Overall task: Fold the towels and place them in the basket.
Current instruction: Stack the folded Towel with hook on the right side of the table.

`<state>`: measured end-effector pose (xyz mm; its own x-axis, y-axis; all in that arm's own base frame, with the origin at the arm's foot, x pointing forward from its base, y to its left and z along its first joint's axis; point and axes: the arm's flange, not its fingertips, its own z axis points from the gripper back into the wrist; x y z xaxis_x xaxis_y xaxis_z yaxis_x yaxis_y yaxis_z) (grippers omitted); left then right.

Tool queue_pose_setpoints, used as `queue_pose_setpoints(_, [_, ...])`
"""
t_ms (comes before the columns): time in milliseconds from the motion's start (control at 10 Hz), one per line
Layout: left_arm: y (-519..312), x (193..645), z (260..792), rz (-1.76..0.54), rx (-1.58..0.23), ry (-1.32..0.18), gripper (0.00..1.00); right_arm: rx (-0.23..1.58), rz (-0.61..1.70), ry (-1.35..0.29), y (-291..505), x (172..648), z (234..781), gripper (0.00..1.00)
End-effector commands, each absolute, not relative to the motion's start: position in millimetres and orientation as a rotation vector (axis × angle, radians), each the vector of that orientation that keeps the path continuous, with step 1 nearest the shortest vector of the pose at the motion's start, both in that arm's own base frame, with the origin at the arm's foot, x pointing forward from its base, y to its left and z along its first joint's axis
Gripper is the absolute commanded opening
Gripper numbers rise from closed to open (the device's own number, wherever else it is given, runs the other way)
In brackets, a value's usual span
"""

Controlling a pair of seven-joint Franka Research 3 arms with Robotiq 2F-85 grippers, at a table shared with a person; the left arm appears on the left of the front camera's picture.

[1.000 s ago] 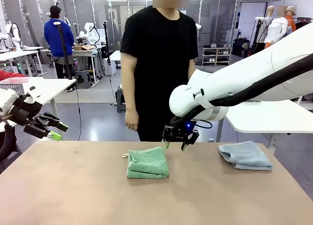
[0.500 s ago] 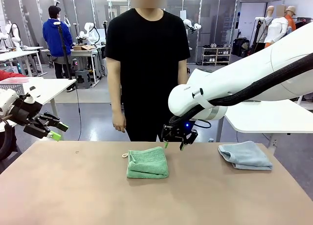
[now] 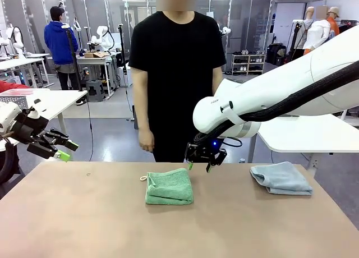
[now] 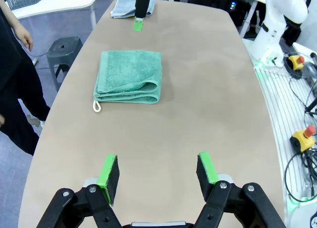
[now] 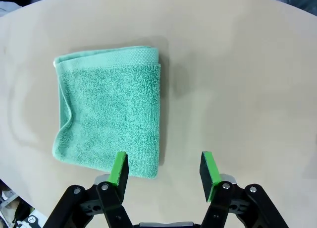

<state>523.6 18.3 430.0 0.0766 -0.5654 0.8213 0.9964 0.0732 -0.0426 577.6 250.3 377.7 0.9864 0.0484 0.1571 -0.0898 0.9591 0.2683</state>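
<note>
While the mint green towel (image 3: 169, 186) lies folded into a neat square near the middle of the table (image 3: 84, 224), the right gripper (image 3: 199, 167) hangs just above its far right corner with its jaws spread wide and nothing between them; the right wrist view shows the green pads straddling bare tabletop just beside the towel's edge. The left gripper (image 3: 63, 151) is parked well off at the table's left edge, also wide open and empty, its own camera looking down the table at the green towel (image 4: 129, 77). The pale blue-grey towel (image 3: 280, 177) sits folded near the right edge, well apart from the green one. A person (image 3: 176, 73) stands at the far side, hands hanging free. Folding looks finished for both cloths (as far as these angles tell), so the step in hand is most likely the pick-up of the green towel. That next move calls for shifting the open jaws over the folded edge, lowering, and pinching through all layers so the fold holds in transit.
</note>
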Motion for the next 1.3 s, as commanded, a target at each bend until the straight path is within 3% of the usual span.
queue_pose_setpoints(0, [18.7,522.7,431.3,-1.351,-0.744,-0.742,0.8,0.298,0.07,-0.149,249.3,577.7,375.7,0.73])
queue_pose_setpoints(1200, [18.7,522.7,431.3,-1.351,-0.744,-0.742,0.8,0.288,-0.035,-0.171,297.1,600.5,318.0,0.73])
